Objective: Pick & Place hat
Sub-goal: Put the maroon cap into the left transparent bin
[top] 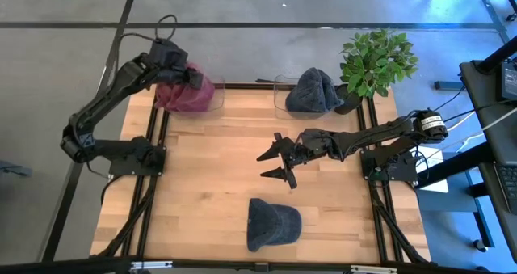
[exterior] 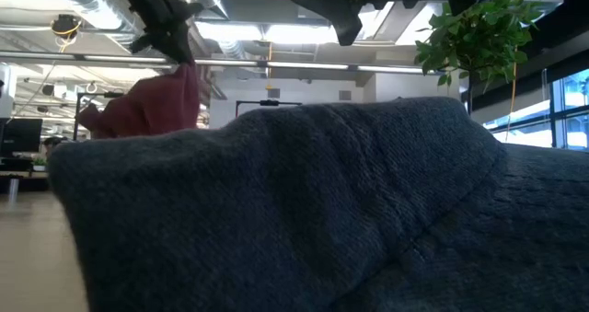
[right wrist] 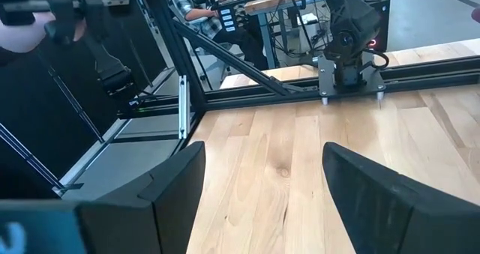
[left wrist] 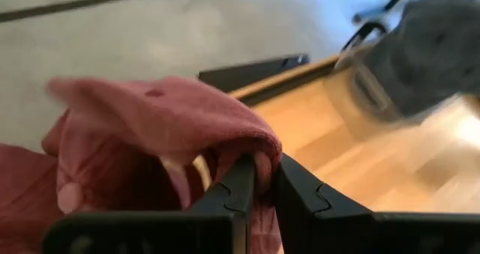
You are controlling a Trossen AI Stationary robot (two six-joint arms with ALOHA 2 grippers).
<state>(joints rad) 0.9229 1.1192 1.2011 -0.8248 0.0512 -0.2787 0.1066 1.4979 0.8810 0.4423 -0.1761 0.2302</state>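
Note:
A maroon knit hat (top: 187,92) hangs at the table's far left corner, over a clear bin there; my left gripper (top: 194,77) is shut on it. It also shows in the left wrist view (left wrist: 150,127) and in the low view (exterior: 152,105). A dark blue-grey hat (top: 273,223) lies flat on the wood near the near edge and fills the low view (exterior: 304,211). A grey-blue hat (top: 315,90) sits in a clear bin at the far edge. My right gripper (top: 279,165) hovers open over the table's middle, above and beyond the near hat. My left gripper pinches a folded edge of the maroon hat (left wrist: 262,153) between its two fingers (left wrist: 232,190). The rest of the hat bulges and droops beside and below the fingers, slack, over the far left bin. Whether it rests on the bin I cannot tell.
A potted green plant (top: 376,60) stands at the far right corner, beside the grey-blue hat's bin. Black frame rails (top: 153,169) run along the table's left and right sides. Bare wood (right wrist: 277,164) lies under my right gripper and across the table's middle.

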